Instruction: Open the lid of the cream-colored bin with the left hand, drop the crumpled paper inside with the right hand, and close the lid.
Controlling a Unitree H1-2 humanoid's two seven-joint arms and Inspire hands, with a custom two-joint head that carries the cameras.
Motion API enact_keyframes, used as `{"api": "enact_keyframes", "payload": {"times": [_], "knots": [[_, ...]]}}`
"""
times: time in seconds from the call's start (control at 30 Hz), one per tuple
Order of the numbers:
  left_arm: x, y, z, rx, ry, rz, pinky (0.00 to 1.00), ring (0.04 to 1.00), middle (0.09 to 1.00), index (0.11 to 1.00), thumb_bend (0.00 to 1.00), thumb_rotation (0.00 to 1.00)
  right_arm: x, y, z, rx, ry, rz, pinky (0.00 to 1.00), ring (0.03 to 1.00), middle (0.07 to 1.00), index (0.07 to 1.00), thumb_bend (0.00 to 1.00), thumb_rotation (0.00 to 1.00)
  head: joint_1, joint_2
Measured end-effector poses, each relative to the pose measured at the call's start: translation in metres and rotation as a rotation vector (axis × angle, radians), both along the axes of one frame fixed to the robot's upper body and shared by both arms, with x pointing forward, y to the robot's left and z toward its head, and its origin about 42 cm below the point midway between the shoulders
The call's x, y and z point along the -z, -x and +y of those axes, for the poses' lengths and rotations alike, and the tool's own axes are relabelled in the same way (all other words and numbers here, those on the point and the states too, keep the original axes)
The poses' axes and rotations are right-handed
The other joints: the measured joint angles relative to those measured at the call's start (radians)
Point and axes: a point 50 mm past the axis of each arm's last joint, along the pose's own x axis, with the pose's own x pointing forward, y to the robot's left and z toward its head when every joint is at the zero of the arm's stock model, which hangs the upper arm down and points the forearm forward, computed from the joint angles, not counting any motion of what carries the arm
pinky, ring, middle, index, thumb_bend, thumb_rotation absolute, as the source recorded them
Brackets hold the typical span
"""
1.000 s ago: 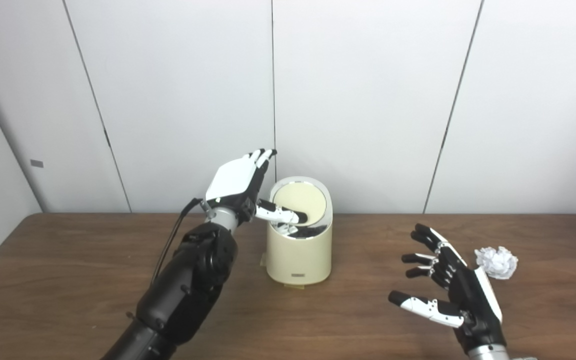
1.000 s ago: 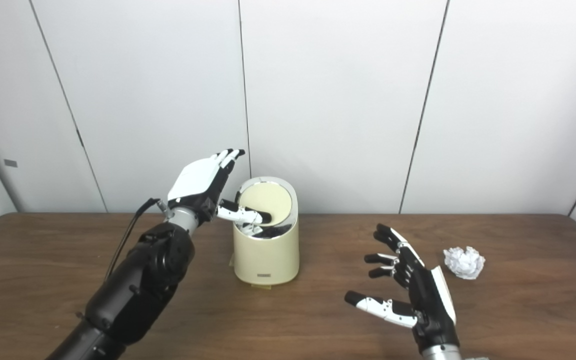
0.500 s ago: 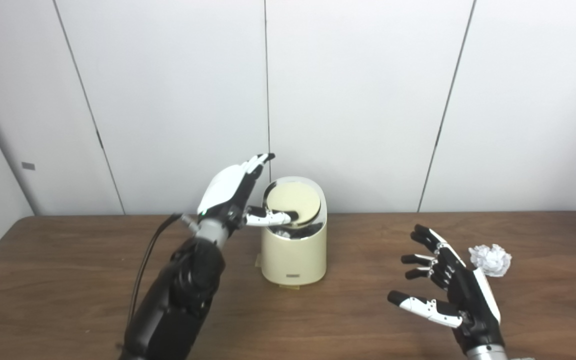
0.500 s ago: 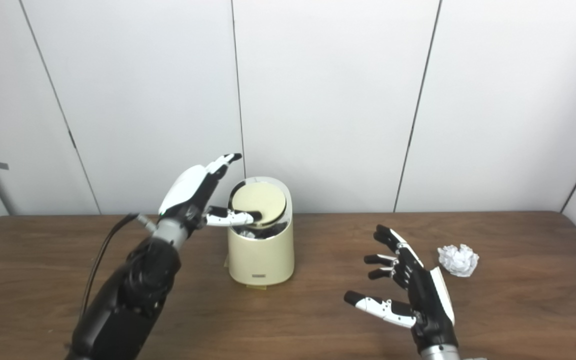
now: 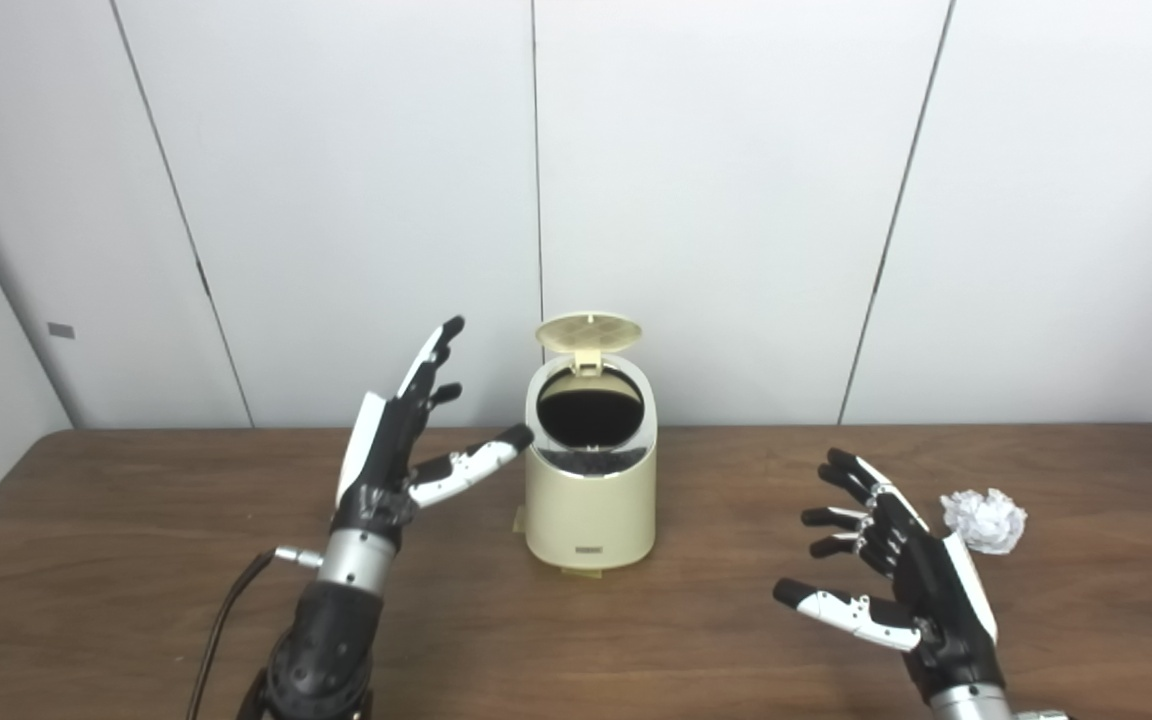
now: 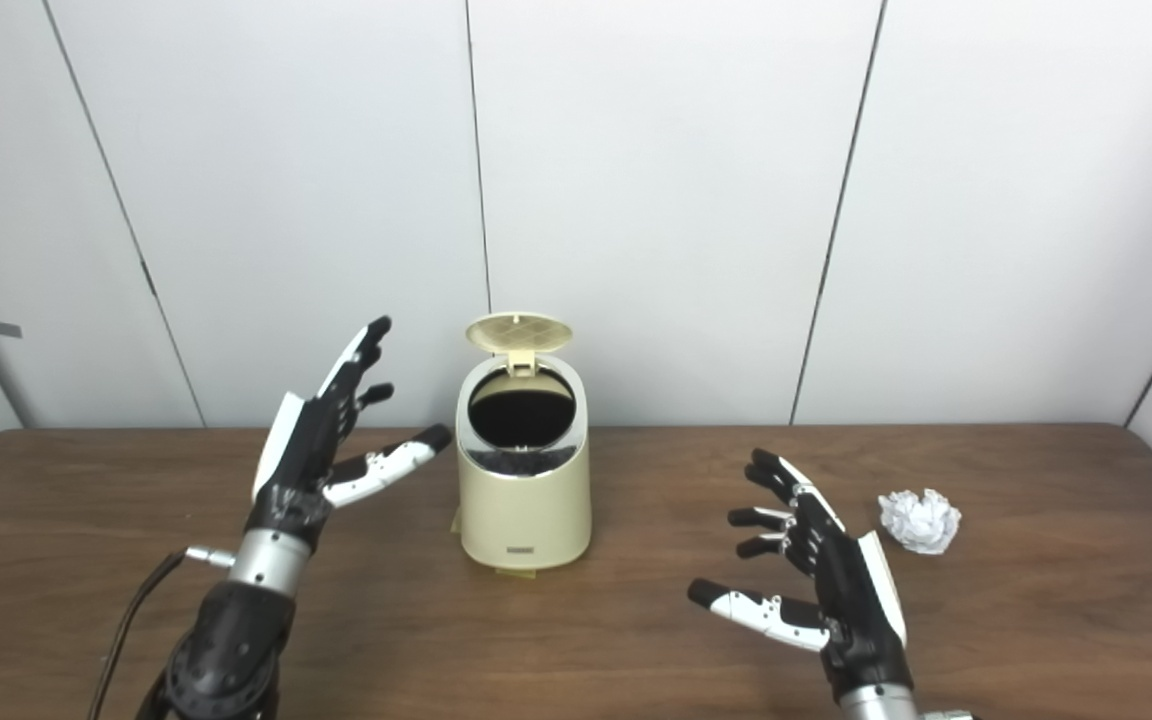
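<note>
Cream-colored bin (image 5: 591,500) standing on the brown table (image 5: 136,560), lid (image 5: 588,331) flipped up at the back, dark inside. Small label low on its front (too tiny to read). Left hand (image 5: 398,440) just beside the bin, spread wide, holding nothing. Right hand (image 5: 901,585) only part open, holding nothing. Crumpled paper (image 5: 983,520) lying on the table near the right hand, not touching.

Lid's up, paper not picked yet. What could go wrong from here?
1. The crumpled paper lies behind the part-open right hand, near the table's right side; a careless reach might nudge it farther off.
2. The lid stands open unheld, the left hand apart beside the bin; it may drop shut if bumped.
</note>
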Motion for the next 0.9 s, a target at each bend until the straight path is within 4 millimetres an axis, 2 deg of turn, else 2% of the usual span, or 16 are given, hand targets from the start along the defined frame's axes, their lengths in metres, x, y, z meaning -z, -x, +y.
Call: {"api": "enact_keyframes", "payload": {"times": [0.17,0.33,0.53,0.67,0.8,0.9], "knots": [[0.021,0.015,0.011,-0.014,0.034,0.012,0.88,0.915,0.948,1.000,0.83,0.37,0.000,0.000,-0.001,0.001,0.008,0.000,0.56,0.692,0.849,0.850,0.75,0.18,0.002,0.003],[0.032,0.022,0.015,-0.019,0.049,0.033,0.81,0.884,0.928,0.999,0.83,0.34,-0.001,0.001,-0.001,-0.004,0.005,-0.002,0.57,0.698,0.852,0.850,0.75,0.16,0.002,0.006],[0.049,0.030,0.017,-0.029,0.054,0.065,0.81,0.859,0.894,0.952,0.84,0.35,0.000,0.002,-0.001,-0.009,0.002,0.003,0.57,0.696,0.845,0.849,0.75,0.16,-0.014,0.009],[0.068,0.036,0.016,-0.044,0.053,0.116,0.77,0.819,0.861,0.930,0.83,0.34,0.000,0.005,-0.004,-0.006,0.009,0.006,0.57,0.700,0.849,0.847,0.75,0.16,-0.037,0.006],[0.073,0.037,0.015,-0.048,0.064,0.130,0.70,0.787,0.835,0.896,0.82,0.31,-0.004,0.007,-0.006,-0.003,0.013,-0.004,0.49,0.613,0.815,0.839,0.75,0.15,-0.066,0.000],[0.073,0.035,0.016,-0.052,0.069,0.132,0.69,0.777,0.821,0.867,0.83,0.31,-0.004,0.007,-0.007,0.001,0.026,-0.004,0.43,0.552,0.777,0.836,0.74,0.13,-0.129,-0.005]]}}
